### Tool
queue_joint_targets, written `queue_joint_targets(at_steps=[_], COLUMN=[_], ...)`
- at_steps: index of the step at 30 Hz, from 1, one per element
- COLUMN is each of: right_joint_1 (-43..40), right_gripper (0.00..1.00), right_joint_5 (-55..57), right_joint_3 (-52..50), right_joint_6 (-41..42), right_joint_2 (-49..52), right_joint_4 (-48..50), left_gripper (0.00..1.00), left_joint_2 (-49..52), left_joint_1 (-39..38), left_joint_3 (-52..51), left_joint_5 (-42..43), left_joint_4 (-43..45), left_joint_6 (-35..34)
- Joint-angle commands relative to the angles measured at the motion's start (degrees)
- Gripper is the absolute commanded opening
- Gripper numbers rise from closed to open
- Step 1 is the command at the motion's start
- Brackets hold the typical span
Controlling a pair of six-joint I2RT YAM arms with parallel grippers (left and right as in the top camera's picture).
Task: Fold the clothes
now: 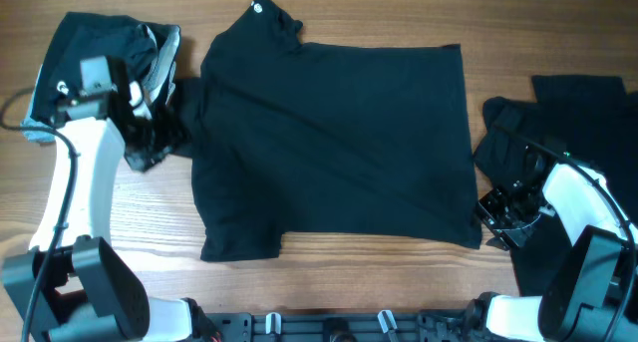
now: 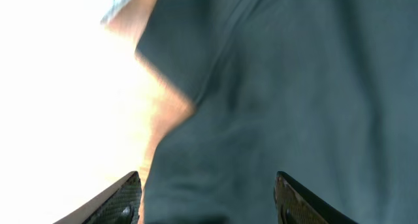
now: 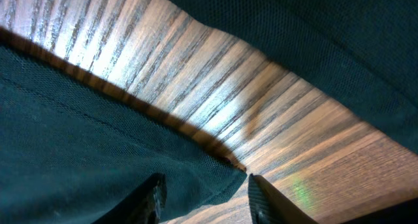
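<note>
A black T-shirt (image 1: pixel 329 143) lies spread flat in the middle of the table, one sleeve with a small white logo (image 1: pixel 260 7) at the far edge. My left gripper (image 1: pixel 152 133) is above the shirt's neck end. In the left wrist view its fingers (image 2: pixel 206 201) are wide open with dark cloth (image 2: pixel 294 87) below and between them. My right gripper (image 1: pixel 490 217) is at the shirt's near right corner. In the right wrist view its fingers (image 3: pixel 204 194) are open with the hem corner (image 3: pixel 196 168) lying between them.
A heap of dark clothes with a light grey-blue piece (image 1: pixel 100 38) sits at the far left. More black garments (image 1: pixel 578 98) lie at the far right. Bare wooden table (image 1: pixel 150 212) shows in front of the shirt and beside the hem (image 3: pixel 261 106).
</note>
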Motion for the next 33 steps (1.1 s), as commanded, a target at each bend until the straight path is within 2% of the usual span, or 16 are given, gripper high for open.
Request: queue_joint_targets(at_steps=[1,4,6,11,12,13,14,15,21,25,26,27,31,33], right_joint_1=[-0.09,-0.09,-0.09,-0.09,-0.09,-0.09,-0.09,-0.09,-0.09,-0.09,-0.09,-0.09,-0.07,0.83], right_gripper=[0.47,0.47,0.47,0.47,0.48,0.48,0.48,0.48,0.48,0.48,0.48,0.48,0.47,0.47], right_joint_5=[0.76,-1.16,-1.92,-1.95,-1.97,-1.95,-1.97,-1.97,-1.92,-2.08,-3.37,-5.7,-19.82,-23.02], right_joint_3=[0.94,0.94,0.94,0.94,0.94,0.94,0.94,0.94,0.94,0.94,0.94,1.2,7.78,11.19], right_joint_6=[-1.66,-2.32,-2.8,-3.58,-3.58,-3.61,-3.61,-3.61,-5.03,-5.99,-7.93,-10.16,-20.57,-19.58], right_joint_2=[-0.96,-0.96,-0.96,-0.96,-0.96,-0.96,-0.96,-0.96,-0.96,-0.96,-0.96,-0.96,-0.96,-0.96], right_joint_4=[1.38,3.26,4.28,5.81,6.12,6.58,6.88,7.21,7.76,9.01,10.08,11.39,13.53,17.07], left_gripper=[0.65,0.59,0.5,0.49,0.44,0.32,0.1,0.04,0.04,0.06,0.33,0.43,0.47,0.47], left_joint_2=[-0.35,-0.28,-0.28,-0.28,-0.28,-0.28,-0.28,-0.35,-2.32,-4.92,-4.94,-4.94,-5.03,-5.33], left_joint_1=[0.09,0.09,0.07,0.07,0.07,0.07,0.09,0.24,8.26,11.02,10.97,10.95,10.95,10.82], left_joint_3=[-7.13,-13.64,-18.84,-27.06,-27.96,-28.92,-29.14,-29.07,-23.02,-22.4,-22.4,-22.4,-18.34,-13.84], left_joint_5=[-0.92,-0.9,-0.9,-0.92,-0.9,-0.92,-0.94,-0.96,-4.83,-5.22,-5.09,-4.74,-2.84,-1.7], left_joint_4=[0.0,5.49,10.25,20.0,20.98,21.27,20.35,18.58,8.59,7.82,8.37,8.52,7.34,6.36], left_joint_6=[-1.33,-3.5,-6.45,-9.77,-10.01,-10.12,-10.12,-10.16,-11.54,-11.37,-11.34,-11.3,-7.93,-5.51])
